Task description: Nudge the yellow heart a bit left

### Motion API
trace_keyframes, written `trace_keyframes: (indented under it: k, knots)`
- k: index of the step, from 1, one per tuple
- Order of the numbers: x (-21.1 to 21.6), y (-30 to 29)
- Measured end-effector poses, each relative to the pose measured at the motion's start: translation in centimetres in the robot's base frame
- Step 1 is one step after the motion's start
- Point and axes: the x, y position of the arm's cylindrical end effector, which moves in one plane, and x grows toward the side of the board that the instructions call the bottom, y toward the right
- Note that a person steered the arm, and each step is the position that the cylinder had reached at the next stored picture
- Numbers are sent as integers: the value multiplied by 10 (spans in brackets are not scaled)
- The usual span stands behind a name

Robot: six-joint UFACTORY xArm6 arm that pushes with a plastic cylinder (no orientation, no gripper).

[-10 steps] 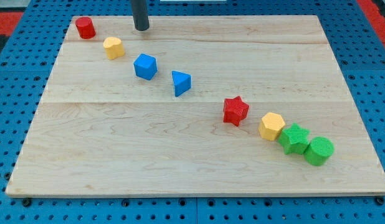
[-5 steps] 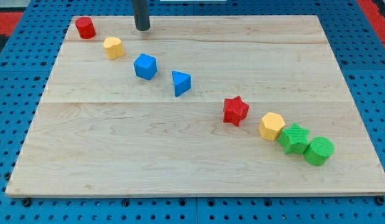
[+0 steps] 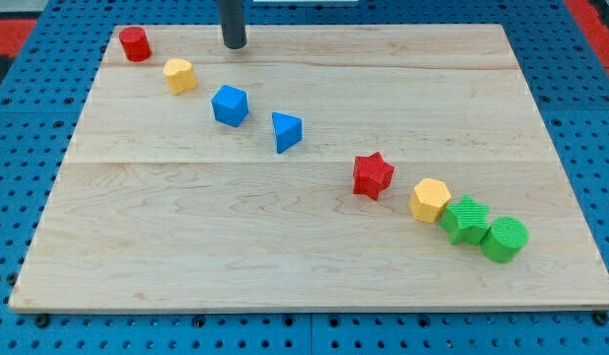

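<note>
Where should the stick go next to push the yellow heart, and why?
Probably down toward the view's bottom and slightly left, to the right side of the yellow heart. My tip sits near the board's top edge, up and to the right of the heart, not touching it. Only from its right side can it push left, toward the red cylinder.

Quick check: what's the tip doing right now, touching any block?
My tip: no gripper, holds nothing, touches no block; up and to the view's right of the yellow heart.
</note>
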Motion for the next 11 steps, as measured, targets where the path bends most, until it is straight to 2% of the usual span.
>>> trace_keyframes:
  k: [5,6,7,8,9,11]
  knots:
    - [1,35]
    - [25,33]
    - [23,14]
    - [20,18]
    - [39,12]
    - [46,6]
